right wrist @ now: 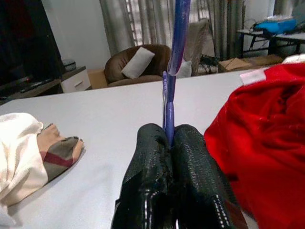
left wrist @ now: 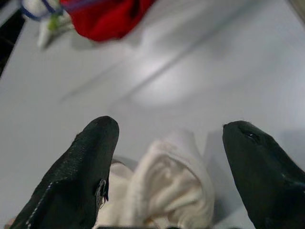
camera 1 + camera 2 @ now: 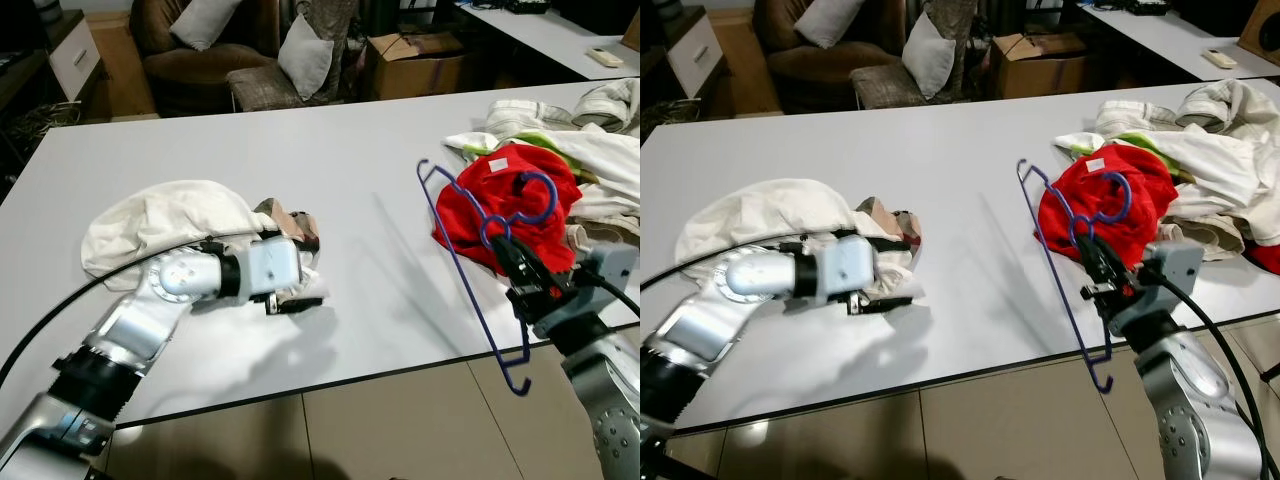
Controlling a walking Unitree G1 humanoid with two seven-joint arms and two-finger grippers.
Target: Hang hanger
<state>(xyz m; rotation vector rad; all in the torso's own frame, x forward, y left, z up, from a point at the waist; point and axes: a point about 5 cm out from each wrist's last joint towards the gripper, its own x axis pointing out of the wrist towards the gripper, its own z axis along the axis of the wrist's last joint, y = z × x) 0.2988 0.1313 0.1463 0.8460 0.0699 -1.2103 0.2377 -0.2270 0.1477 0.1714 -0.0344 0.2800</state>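
Your right end effector (image 3: 512,262) is clamped on the thin blue plastic hanger (image 3: 462,250), held tilted above the white tabletop (image 3: 350,180) just beside the red garment (image 3: 515,195). Your left end effector (image 2: 169,157), fingers apart, straddles the cream cloth (image 3: 165,225).

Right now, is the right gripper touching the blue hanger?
Touching. The right wrist view shows the right gripper with fingers closed tightly on the blue hanger, no gap.

Living room: armchair (image 3: 190,55), cushions (image 3: 305,55), curtains (image 1: 143,21).
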